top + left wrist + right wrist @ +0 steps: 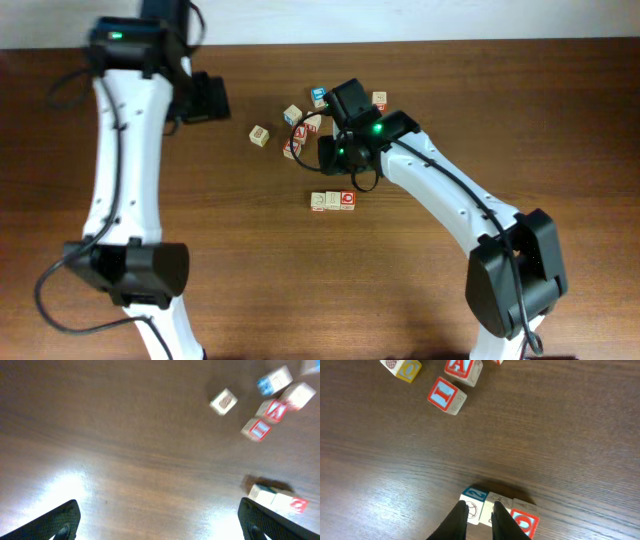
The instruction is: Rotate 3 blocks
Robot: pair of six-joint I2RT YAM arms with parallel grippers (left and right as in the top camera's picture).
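Observation:
Three blocks stand side by side in a row on the table. The left one (474, 500) (318, 201) has a blue-and-white "2" face and a baseball face. The middle one (496, 501) (332, 200) is pale beige, and the right one (525, 520) (347, 200) shows a red ring on blue. My right gripper (481, 521) (338, 165) hangs above the left and middle blocks, its fingers a narrow gap apart with nothing between them. My left gripper (160, 525) (205, 97) is wide open over bare wood at the far left, well away from the row.
Loose blocks lie behind the row: a red "A" cube (462, 369) (310, 125), a red-framed "I" cube (446, 396) (293, 150), a yellow "O" cube (404, 367) (292, 114), a beige cube (260, 135) (223, 401), a blue cube (319, 96) and two more cubes (380, 100).

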